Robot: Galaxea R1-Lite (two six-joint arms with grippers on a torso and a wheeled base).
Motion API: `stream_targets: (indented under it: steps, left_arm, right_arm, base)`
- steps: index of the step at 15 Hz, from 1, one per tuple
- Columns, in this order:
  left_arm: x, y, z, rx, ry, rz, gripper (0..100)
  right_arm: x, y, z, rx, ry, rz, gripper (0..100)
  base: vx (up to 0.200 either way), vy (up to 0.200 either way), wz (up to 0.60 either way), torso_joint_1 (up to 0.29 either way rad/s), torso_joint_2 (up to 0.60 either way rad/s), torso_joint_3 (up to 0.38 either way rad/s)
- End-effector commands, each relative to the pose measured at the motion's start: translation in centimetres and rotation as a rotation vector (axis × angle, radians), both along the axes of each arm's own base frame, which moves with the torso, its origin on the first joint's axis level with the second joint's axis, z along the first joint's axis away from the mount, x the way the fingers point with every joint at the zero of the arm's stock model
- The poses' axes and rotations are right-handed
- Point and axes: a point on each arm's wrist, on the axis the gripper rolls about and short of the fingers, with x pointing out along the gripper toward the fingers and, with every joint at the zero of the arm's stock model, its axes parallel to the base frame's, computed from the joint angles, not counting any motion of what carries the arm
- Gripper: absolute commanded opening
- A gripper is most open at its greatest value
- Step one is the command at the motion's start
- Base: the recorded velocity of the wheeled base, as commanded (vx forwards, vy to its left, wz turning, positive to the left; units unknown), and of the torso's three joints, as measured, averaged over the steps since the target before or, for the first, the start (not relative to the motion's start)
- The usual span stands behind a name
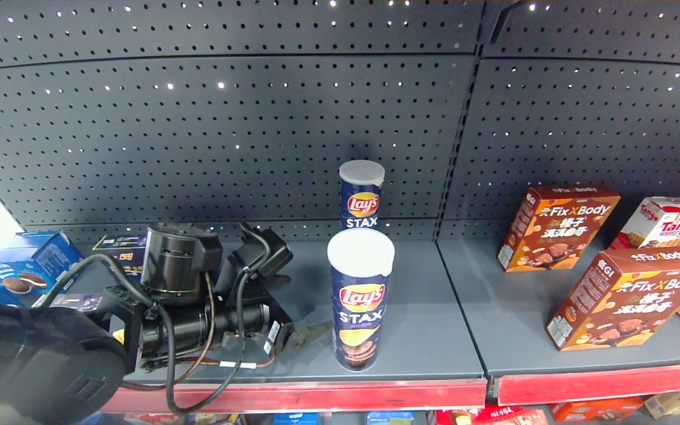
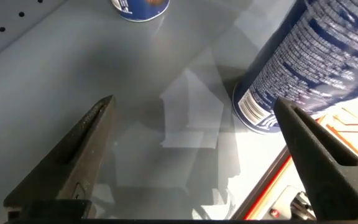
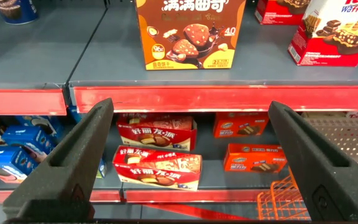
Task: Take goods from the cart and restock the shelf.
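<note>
Front can (image 1: 360, 301) stands on the shelf (image 1: 428, 330), rear can (image 1: 362, 198) behind it; boxes (image 1: 629, 298) sit right. Left gripper (image 1: 315, 334) is just left of the front can.

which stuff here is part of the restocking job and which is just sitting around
Job: front chip can, open left gripper beside it, shelf.
Just there: rear chip can, brown boxes, blue cookie boxes, red-and-white box.

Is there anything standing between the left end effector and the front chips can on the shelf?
Nothing visible does. The open left end effector is low over the bare shelf, and the front chips can stands close beside one of its fingers.
</note>
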Motion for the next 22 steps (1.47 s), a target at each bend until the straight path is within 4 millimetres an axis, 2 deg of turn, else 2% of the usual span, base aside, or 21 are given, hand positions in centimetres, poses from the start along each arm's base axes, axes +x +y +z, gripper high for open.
stream_targets:
  steps: [1, 9, 14, 20, 22]
  left_arm:
    - [0.2, -0.1, 0.0, -0.001, -0.001, 0.000, 100]
    - [0.3, -0.1, -0.4, 0.005, 0.011, 0.000, 100]
    - [0.8, 1.1, 1.0, -0.013, -0.057, 0.069, 100]
    - [0.1, 1.5, 1.2, -0.002, -0.062, 0.097, 100]
    - [0.6, 1.5, 2.0, -0.007, -0.095, 0.119, 100]
  right_arm:
    - [0.0, 0.0, 0.0, 0.000, 0.001, 0.001, 100]
    - [0.0, 0.0, 0.0, 0.000, 0.001, 0.001, 100]
    - [0.0, 0.0, 0.0, 0.000, 0.001, 0.001, 100]
    - [0.0, 0.0, 0.0, 0.000, 0.001, 0.001, 100]
    - [0.0, 0.0, 0.0, 0.000, 0.001, 0.001, 100]
  base:
    - [0.000, 0.000, 0.00, 0.000, 0.00, 0.000]
    - [0.000, 0.000, 0.00, 0.000, 0.00, 0.000]
    - [0.000, 0.000, 0.00, 0.000, 0.00, 0.000]
    - [0.000, 0.000, 0.00, 0.000, 0.00, 0.000]
    - [0.000, 0.000, 0.00, 0.000, 0.00, 0.000]
